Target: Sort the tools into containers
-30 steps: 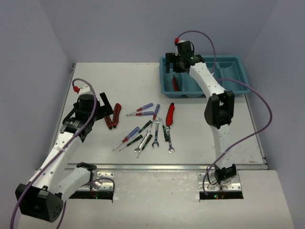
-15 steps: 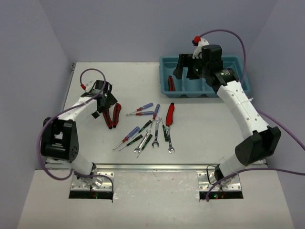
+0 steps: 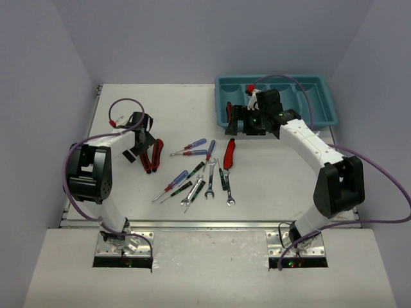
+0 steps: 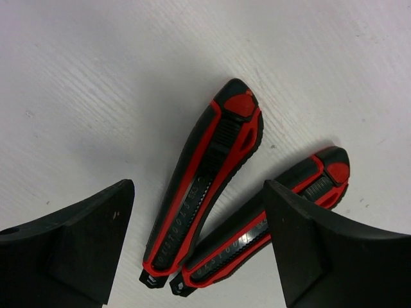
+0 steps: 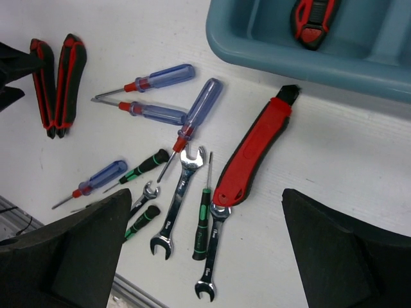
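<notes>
Tools point(image 3: 210, 186) lie mostly loose on the white table point(image 3: 160, 102), in front of the teal tray point(image 5: 257, 48) that stands at the far right; one red-and-black knife point(image 5: 314, 16) is already in the tray, in the compartment at its left end, only partly seen from the right wrist. A pair of knives point(image 3: 152, 156) lies side by side at the left of the table, nearly meeting at one end and spread apart at the other. The left gripper point(image 4: 199, 186) hangs right over them with its jaws apart; one knife shows in the gap, the other is half hidden behind one finger point(image 4: 334, 256); it grasps nothing.

Another red knife point(image 5: 253, 151) lies just in front of the tray, its black tip pointing at the tray wall, its other end at the head of a wrench. Beside it are four blue-handled screwdrivers point(image 5: 160, 77), three fanned together and one further off; four thin green-and-black screwdrivers point(image 5: 144, 163) and three silver wrenches point(image 5: 180, 199) lie mixed below them, near the table's front edge. The right gripper point(image 5: 207, 192) hovers above this cluster, close to the tray's front wall; its jaws are wide apart and empty.
</notes>
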Motion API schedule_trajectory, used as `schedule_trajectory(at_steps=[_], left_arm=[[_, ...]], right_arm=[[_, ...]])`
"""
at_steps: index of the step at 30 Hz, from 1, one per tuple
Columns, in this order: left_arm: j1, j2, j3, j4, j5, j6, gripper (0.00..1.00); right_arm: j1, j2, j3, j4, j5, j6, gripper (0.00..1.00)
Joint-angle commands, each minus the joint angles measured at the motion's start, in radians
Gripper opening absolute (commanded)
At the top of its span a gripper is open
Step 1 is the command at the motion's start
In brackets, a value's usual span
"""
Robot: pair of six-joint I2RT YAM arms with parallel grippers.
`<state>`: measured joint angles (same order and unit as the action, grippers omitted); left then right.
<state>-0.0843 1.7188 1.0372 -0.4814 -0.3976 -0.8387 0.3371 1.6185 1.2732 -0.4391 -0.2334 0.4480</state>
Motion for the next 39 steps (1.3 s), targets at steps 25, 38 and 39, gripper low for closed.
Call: schedule_trajectory(at_steps=[25, 38, 39], left_arm=[[-0.262, -0.571, -0.251, 0.434, 0.278, 0.053, 0.0], [-0.437, -0.567, -0.255, 0.702, 0.42, -0.063, 0.0], [-0.437, -0.563, -0.252, 0.702, 0.421, -0.066, 0.0]], right_arm=[[0.223, 0.088, -0.03, 0.545, -0.591, 0.209, 0.94], [0.248, 0.098, -0.102, 0.675, -0.552, 0.287, 0.18], [0.247, 0.096, -0.106, 0.681, -0.543, 0.289, 0.03]])
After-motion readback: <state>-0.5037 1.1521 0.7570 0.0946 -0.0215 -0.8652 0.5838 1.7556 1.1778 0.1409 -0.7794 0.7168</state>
